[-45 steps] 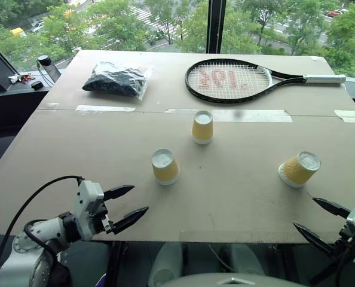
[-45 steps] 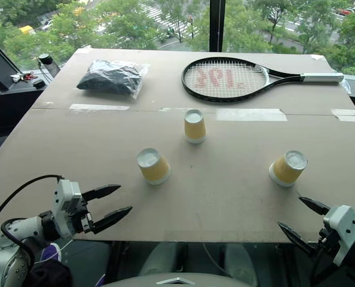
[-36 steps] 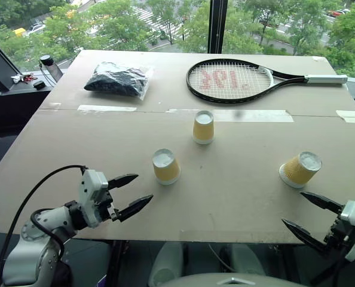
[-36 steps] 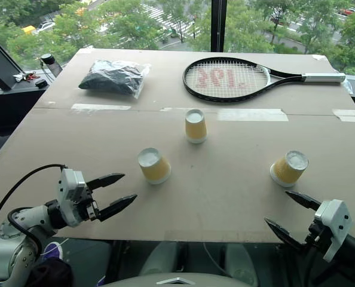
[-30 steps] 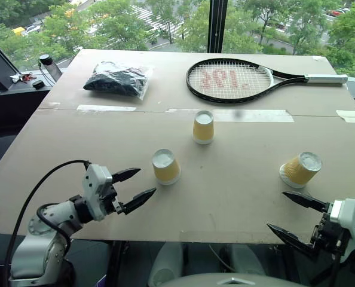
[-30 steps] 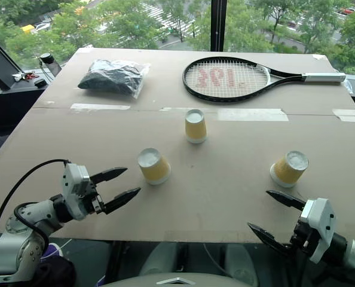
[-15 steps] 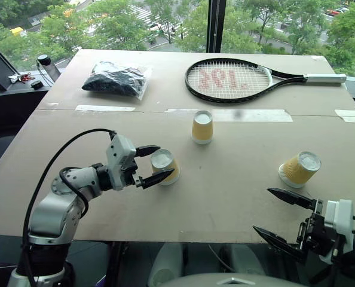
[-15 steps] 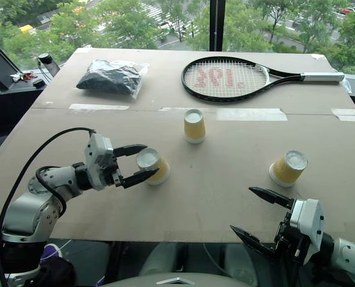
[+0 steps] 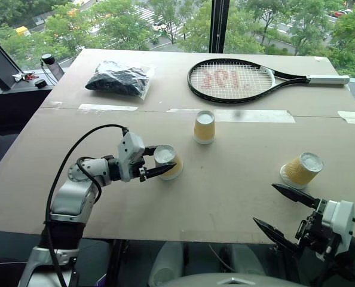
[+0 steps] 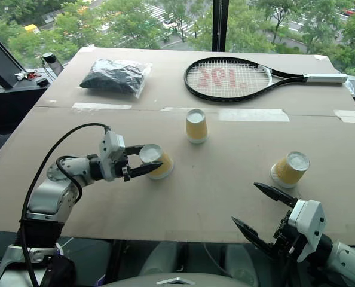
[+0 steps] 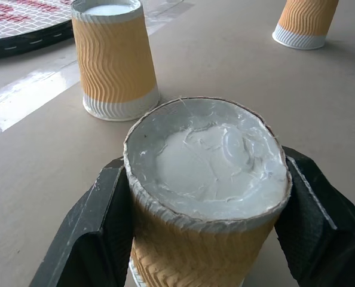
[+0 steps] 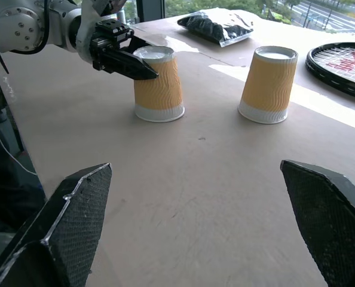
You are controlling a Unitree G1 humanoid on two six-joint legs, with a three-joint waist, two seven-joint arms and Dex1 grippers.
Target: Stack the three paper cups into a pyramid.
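A wide cardboard-brown worktop [image 9: 237, 197] stands before big windows with green trees and a road outside. Nearest, at the worktop's front right edge, the right gripper [image 9: 288, 206] hangs with its jaws spread wide, holding nothing. A little further in on the left, the left gripper [image 9: 161, 162] has its jaws closed around the near cup [image 9: 167, 162], one black finger on each side just under the upturned white base; the cup sits upside down on the worktop, flat on its rim. The right cup [image 9: 301, 169] stands well apart on the right, also base-up and standing flat, just beyond the open right gripper. The middle cup [image 9: 204, 127] stands upside down further back, by a strip of tape. So no pyramid is built yet: all three cups are apart, and the step in hand looks like the first pick. Next, I would judge, the held cup needs to be carried over and set down touching another as the bottom pair, kept level so it does not topple. Beyond the tape lie a bag [image 9: 119, 79] of dark stuff on the left and a racket [image 9: 237, 81] on the right; red marks are printed on its strings, but I cannot read them.
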